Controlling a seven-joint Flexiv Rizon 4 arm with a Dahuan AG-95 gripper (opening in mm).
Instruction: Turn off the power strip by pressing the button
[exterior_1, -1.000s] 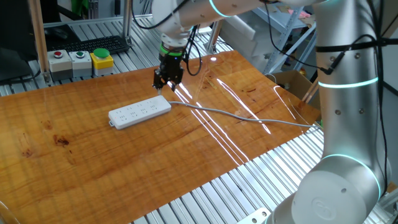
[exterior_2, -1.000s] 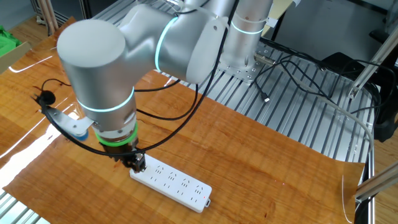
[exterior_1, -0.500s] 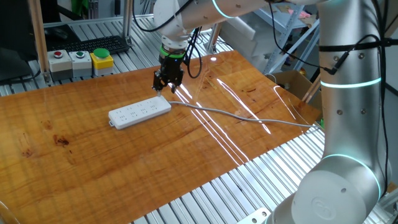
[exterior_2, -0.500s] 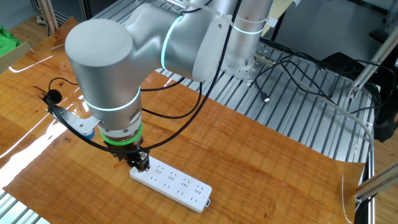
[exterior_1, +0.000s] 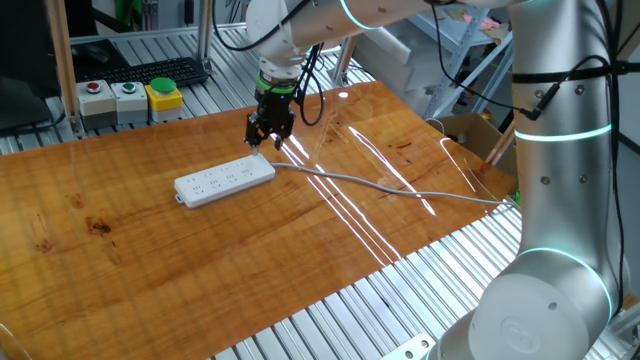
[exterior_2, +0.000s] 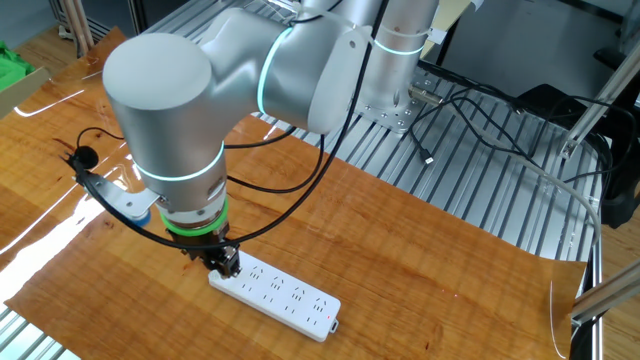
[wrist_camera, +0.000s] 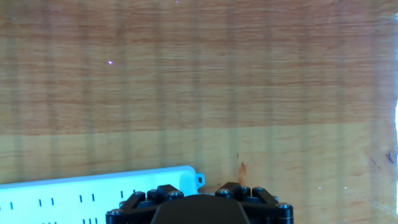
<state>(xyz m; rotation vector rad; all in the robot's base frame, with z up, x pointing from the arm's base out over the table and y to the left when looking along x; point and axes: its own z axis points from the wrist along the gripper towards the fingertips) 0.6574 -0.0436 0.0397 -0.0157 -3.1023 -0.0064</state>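
Pincer (exterior_1: 262, 139) is hung just over the cable end of the power strip (exterior_1: 226, 179) mid-worktop (exterior_1: 200, 260); it is open and holds nothing. Button isn't made out, so a slow straight-down press is advised.

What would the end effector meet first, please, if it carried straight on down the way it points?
Probably the cable end of the power strip, directly under the end effector; whether it lands on casing or wooden table beside it is unclear.
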